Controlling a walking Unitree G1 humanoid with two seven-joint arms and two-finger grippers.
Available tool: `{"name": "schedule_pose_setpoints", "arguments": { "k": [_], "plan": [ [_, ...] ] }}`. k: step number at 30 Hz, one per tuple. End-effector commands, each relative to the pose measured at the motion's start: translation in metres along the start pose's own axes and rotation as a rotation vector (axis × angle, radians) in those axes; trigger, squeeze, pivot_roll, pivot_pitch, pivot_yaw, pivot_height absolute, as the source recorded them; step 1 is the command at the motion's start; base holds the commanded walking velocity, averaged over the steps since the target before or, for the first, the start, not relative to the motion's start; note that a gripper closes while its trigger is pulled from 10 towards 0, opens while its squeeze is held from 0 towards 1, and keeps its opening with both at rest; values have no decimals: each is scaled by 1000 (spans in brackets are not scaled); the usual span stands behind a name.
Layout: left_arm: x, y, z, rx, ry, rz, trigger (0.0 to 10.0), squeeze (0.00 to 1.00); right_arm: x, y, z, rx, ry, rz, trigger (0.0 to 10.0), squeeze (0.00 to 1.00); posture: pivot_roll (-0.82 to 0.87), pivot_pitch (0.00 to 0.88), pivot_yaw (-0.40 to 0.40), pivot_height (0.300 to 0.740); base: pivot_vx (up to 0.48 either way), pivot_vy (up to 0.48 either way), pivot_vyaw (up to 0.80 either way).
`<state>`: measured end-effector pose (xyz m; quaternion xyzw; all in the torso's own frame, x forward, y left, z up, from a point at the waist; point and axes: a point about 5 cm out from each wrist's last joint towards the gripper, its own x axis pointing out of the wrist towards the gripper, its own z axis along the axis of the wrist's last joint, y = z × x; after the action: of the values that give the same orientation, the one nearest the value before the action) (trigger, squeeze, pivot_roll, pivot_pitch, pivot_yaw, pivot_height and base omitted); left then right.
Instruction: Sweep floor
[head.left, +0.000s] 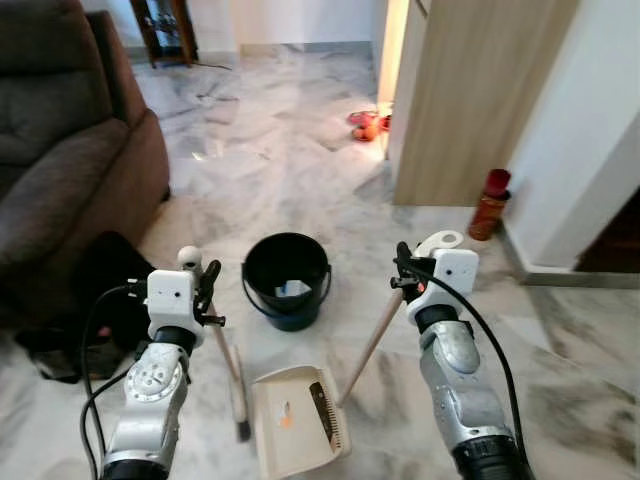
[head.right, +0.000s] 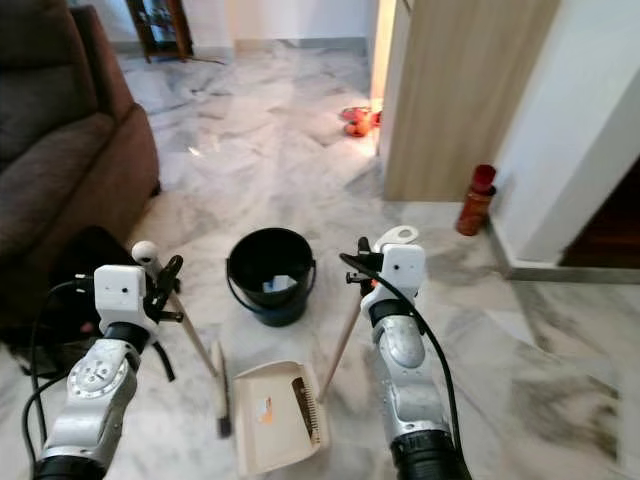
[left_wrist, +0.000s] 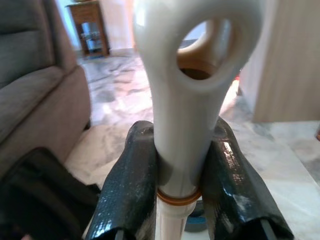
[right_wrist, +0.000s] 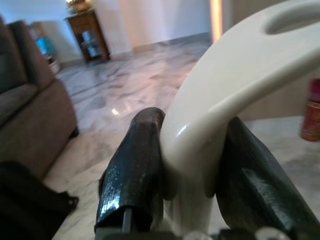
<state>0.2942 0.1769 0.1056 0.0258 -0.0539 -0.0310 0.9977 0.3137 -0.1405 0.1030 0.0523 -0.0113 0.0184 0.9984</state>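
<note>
Left gripper (left_wrist: 180, 175) clamps glossy broom handle (left_wrist: 182, 125) — right gripper (right_wrist: 192, 170) clamps curved dustpan handle (right_wrist: 235, 85).

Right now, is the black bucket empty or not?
Not empty. The upright bucket has pale scraps lying at its bottom; how much is there, cannot tell.

Head stereo pair looks forward and down over marble floor (head.left: 280, 150); both eyes share bucket (head.left: 287, 275), dustpan (head.right: 275, 415), sofa (head.right: 60, 150). Each wrist camera sits very near its own fingers, facing far across floor toward sofa and cabinet (right_wrist: 90, 35).
</note>
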Motion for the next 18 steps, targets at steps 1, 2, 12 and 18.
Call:
{"name": "schedule_pose_setpoints", "arguments": {
  "k": [1, 2, 12, 18],
  "plan": [
    [0, 11, 8, 30, -35, 24, 10000, 0, 6, 13, 14, 24, -61, 31, 10000, 0, 74, 27, 37, 740, 330, 0, 0],
    [0, 11, 8, 30, -35, 24, 10000, 0, 6, 13, 14, 24, -60, 30, 10000, 0, 75, 25, 37, 740, 330, 0, 0],
    [0, 10, 7, 32, -35, 27, 10000, 0, 7, 11, 15, 21, -62, 34, 10000, 0, 75, 20, 34, 740, 325, 0, 0],
    [-1, 11, 6, 34, -33, 27, 10000, 0, 7, 11, 15, 22, -64, 32, 10000, 0, 78, 22, 34, 740, 92, 0, 0]
  ]
}}
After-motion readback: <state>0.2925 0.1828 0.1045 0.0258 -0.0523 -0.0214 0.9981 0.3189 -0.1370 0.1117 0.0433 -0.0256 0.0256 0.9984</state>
